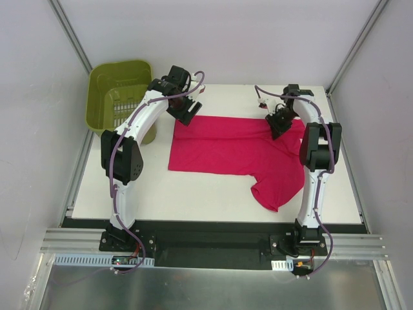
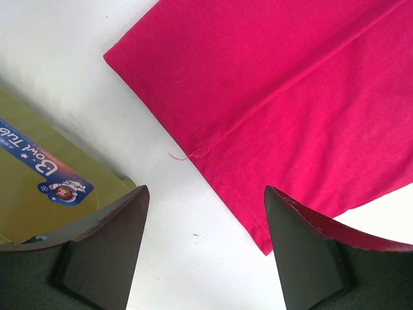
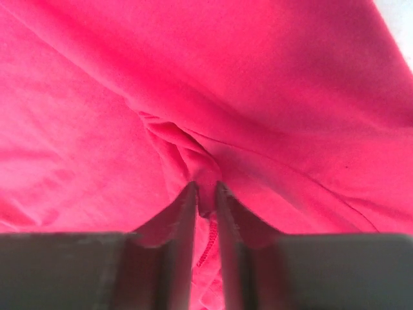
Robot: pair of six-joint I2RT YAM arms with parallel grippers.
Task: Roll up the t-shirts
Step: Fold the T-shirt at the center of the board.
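The magenta-red t-shirt lies folded lengthwise across the white table, with one sleeve hanging toward the near edge. My left gripper is open and empty just above the shirt's far left corner; its jaws stand wide apart over bare table. My right gripper is shut on a pinched fold of the t-shirt at its far right end; the fabric fills the right wrist view.
A green plastic basket stands at the far left on the table's corner; its labelled wall shows in the left wrist view. White enclosure walls surround the table.
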